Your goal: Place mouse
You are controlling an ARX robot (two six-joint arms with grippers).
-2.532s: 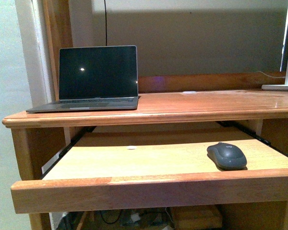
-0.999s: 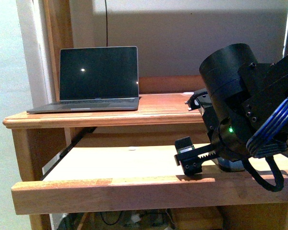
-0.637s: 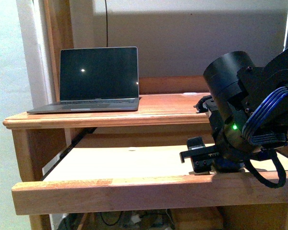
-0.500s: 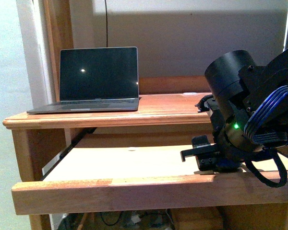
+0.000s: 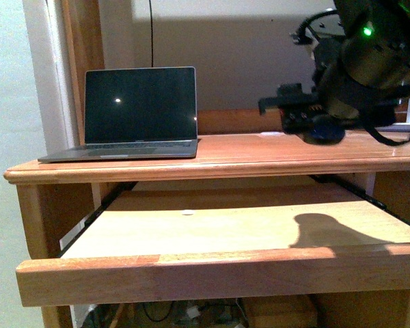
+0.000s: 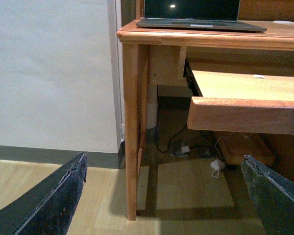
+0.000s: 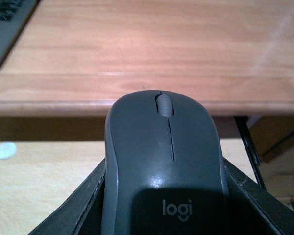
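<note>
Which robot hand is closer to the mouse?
Right. The right gripper grips the mouse and holds it above the desk top. The left gripper is held out in front of the desk, well away from the mouse.

Dim warm light; shadow on pull-out shelf (image 5: 191, 229); glare dot on laptop screen (image 5: 140, 102); right tool (image 5: 314, 120) blurred.

Black right end effector (image 5: 309, 117), green LED (image 5: 367, 31)

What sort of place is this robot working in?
Most likely a home office or study corner: a wooden computer desk with a pull-out keyboard tray, an open laptop on top, and a grey Logi mouse.
</note>
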